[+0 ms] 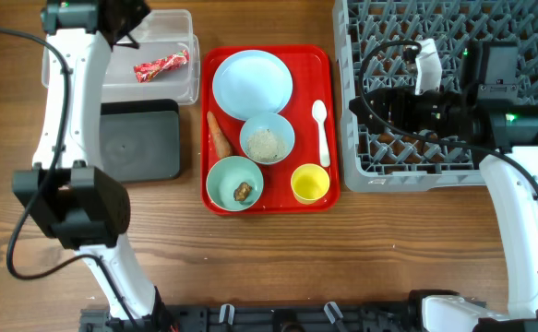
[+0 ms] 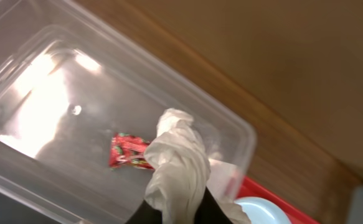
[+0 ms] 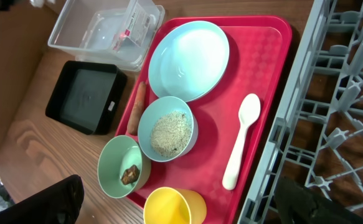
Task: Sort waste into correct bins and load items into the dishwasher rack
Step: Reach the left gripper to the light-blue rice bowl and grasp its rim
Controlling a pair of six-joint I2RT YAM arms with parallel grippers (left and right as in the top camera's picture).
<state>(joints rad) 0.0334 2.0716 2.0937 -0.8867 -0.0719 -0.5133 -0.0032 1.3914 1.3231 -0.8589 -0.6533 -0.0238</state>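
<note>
My left gripper [image 2: 181, 208] is shut on crumpled white paper [image 2: 178, 158] and holds it above the clear bin [image 2: 38, 93], where the red-and-white wrapper [image 2: 126, 152] lies. In the overhead view this gripper [image 1: 123, 23] is over the clear bin's [image 1: 181, 88] far edge. On the red tray [image 1: 328, 65] are the blue plate [image 1: 252, 85], the blue bowl [image 1: 267, 140] of rice, the mint bowl [image 1: 234, 182] with a brown lump, the yellow cup [image 1: 310, 183], the spoon [image 1: 321, 129] and the carrot [image 1: 219, 134]. My right gripper [image 1: 375, 100] is open and empty over the rack's [image 1: 453, 166] left edge.
The black bin [image 1: 139, 138] sits in front of the clear bin, left of the tray. In the right wrist view the open fingers [image 3: 178, 193] frame the yellow cup [image 3: 169, 208] and the spoon [image 3: 240, 140], with the rack wall [image 3: 281, 134] to the right.
</note>
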